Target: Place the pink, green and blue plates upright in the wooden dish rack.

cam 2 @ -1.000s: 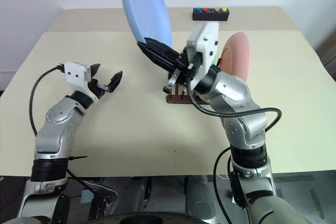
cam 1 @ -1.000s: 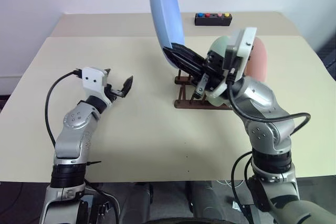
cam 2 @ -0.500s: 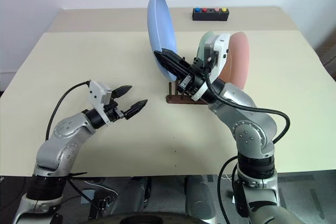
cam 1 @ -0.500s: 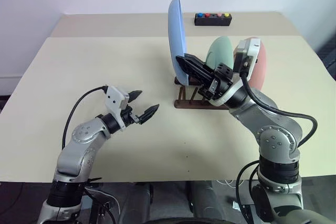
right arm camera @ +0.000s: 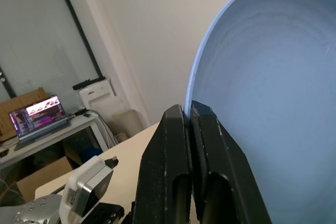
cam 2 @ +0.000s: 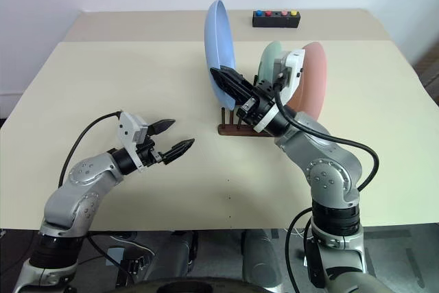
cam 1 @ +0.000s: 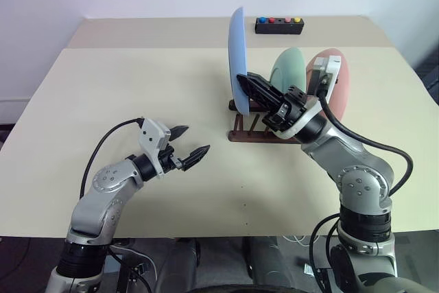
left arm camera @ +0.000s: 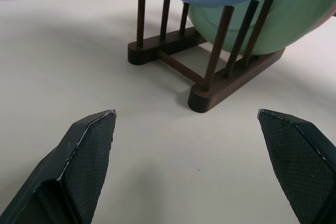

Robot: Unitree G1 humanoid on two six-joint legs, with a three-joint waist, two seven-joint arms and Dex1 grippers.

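Note:
The blue plate (cam 1: pixel 236 53) stands nearly upright on edge, with my right gripper (cam 1: pixel 241 81) shut on its lower rim. Its lower edge is level with the pegs at the left end of the wooden dish rack (cam 1: pixel 257 135); whether it touches them I cannot tell. To the right of it the green plate (cam 1: pixel 288 68) and the pink plate (cam 1: pixel 336 94) stand upright in the rack. My left gripper (cam 1: pixel 195 139) hovers open over the table to the left of the rack, pointing at it, with nothing between its fingers. The left wrist view shows the rack (left arm camera: pixel 210 95) ahead of it.
A black box with coloured buttons (cam 1: pixel 279 25) lies at the back of the beige table (cam 1: pixel 151 80), behind the rack. Bare tabletop spreads to the left of the rack and in front of it.
My right gripper has swung the blue plate from a high tilt to nearly upright and lowered it over the rack's left end. My left gripper has come down and moved right, toward the rack.

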